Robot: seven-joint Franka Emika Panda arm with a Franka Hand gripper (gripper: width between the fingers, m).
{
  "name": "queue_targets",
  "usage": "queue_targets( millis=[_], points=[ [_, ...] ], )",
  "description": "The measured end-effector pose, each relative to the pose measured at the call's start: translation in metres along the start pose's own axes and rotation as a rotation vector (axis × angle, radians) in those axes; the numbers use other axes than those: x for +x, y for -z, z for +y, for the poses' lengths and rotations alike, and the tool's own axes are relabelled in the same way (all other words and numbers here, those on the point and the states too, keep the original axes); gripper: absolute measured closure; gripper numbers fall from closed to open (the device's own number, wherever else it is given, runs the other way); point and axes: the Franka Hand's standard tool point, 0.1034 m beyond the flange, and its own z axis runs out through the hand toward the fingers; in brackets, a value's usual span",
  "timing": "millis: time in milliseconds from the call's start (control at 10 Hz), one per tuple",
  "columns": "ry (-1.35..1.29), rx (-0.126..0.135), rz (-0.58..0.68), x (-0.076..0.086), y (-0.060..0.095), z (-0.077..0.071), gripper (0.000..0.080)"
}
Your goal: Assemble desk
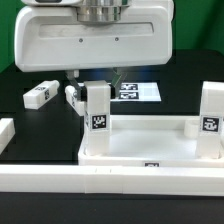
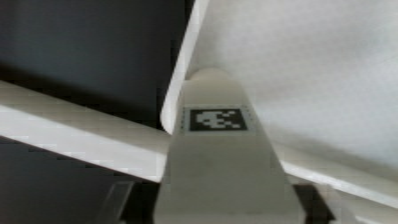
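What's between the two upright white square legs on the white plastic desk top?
Only the bare floor of the white plastic desk top, in the exterior view, between that view's left leg and right leg.

Directly beneath the gripper (image 1: 96, 84) an upright leg (image 1: 97, 112) of the desk top (image 1: 150, 152) rose between its jaws — no straight way down there. Just beside the tool, toward the exterior view's left, a small white part (image 1: 73, 97) crowded that leg, and farther out the same way a loose leg (image 1: 40, 95) lay on the table (image 1: 25, 75). Toward the exterior view's right of the tool the tray floor ran open as far as the second upright leg (image 1: 210, 112). Behind the tool the marker board (image 1: 137, 92) lay flat and low. On the camera's side of the tool a white rail (image 1: 100, 190) barred any low approach.
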Motion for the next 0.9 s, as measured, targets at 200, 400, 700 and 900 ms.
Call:
queue_targets(
  millis=[200,400,700,900],
  points=[
    [-0.119,0.004,0.001,-0.0004,-0.0002,0.0005,0.0509],
    [-0.295,0.021,0.008,-0.0007,-0.0006,0.0011,0.0509],
    [-0.596,0.046,0.015,-0.0017,-0.0014,0.0031,0.0509],
    [-0.762,0.042,0.005,-0.0058,-0.0016,0.0079,0.0509]
  ],
)
